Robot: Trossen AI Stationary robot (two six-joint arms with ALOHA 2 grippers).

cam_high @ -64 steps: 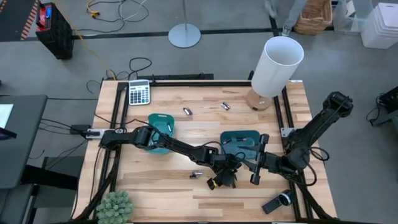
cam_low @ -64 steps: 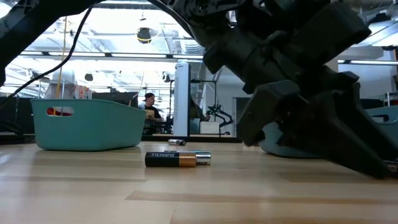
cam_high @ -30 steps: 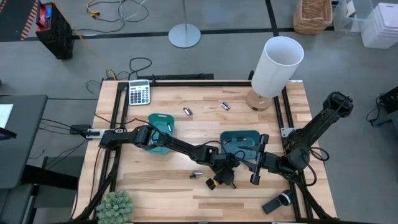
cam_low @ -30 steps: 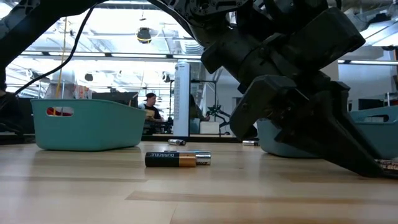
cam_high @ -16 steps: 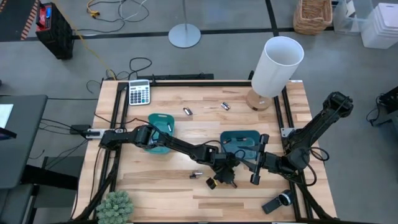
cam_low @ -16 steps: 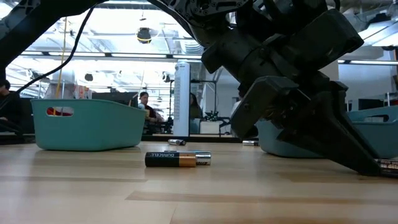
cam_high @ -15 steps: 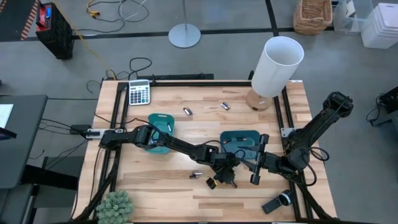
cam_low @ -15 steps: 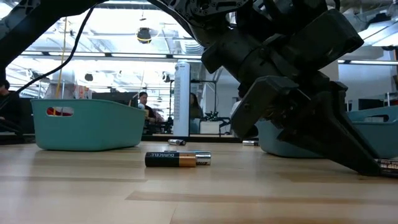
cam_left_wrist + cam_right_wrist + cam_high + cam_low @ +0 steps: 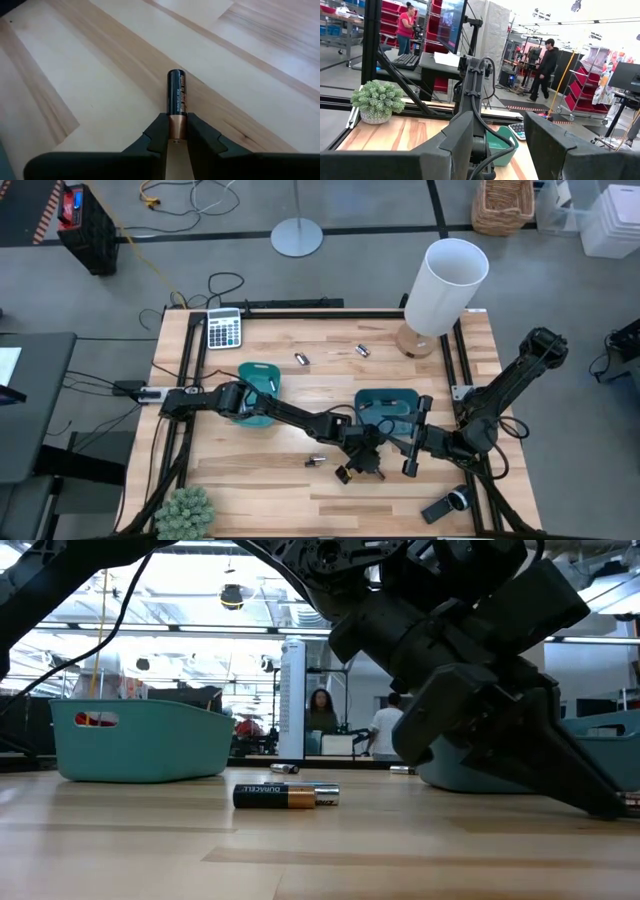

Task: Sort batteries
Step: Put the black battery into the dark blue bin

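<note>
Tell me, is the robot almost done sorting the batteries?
Not yet. The left gripper is shut on one battery low over the table. Four more batteries lie loose on the wood. There are batteries inside the teal tray by the grippers. The right gripper waits open.

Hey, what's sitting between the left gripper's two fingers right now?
The copper end of a black-and-copper battery, clamped in the left gripper; the left wrist view shows it, with bare wooden table beyond.
</note>
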